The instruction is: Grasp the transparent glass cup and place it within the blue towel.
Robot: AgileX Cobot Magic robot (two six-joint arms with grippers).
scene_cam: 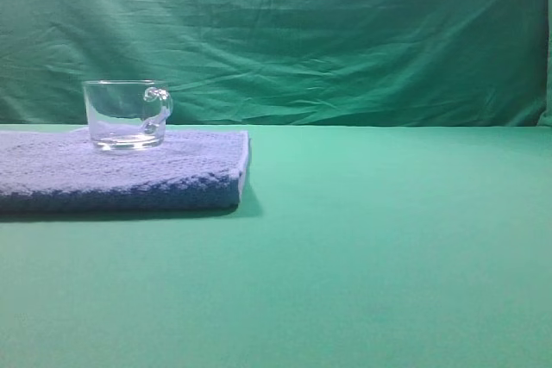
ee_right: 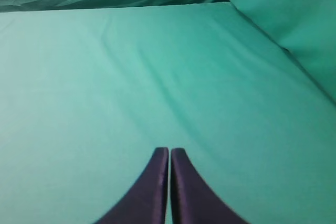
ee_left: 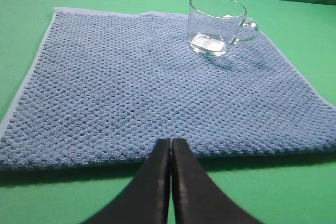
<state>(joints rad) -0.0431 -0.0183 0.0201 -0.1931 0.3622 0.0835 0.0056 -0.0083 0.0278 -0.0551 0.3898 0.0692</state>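
The transparent glass cup point(scene_cam: 127, 115) stands upright on the blue towel point(scene_cam: 121, 174) at the left of the high view, its loop handle pointing right. In the left wrist view the cup point(ee_left: 217, 24) sits near the towel's point(ee_left: 147, 87) far right corner. My left gripper point(ee_left: 171, 141) is shut and empty, its tips just over the towel's near edge, well short of the cup. My right gripper point(ee_right: 169, 150) is shut too, with nothing in it, hovering over bare green cloth. Neither gripper shows in the high view.
Green cloth point(scene_cam: 388, 239) covers the table and hangs as a backdrop point(scene_cam: 328, 32). In the right wrist view a raised fold of green cloth point(ee_right: 294, 19) stands at the far right.
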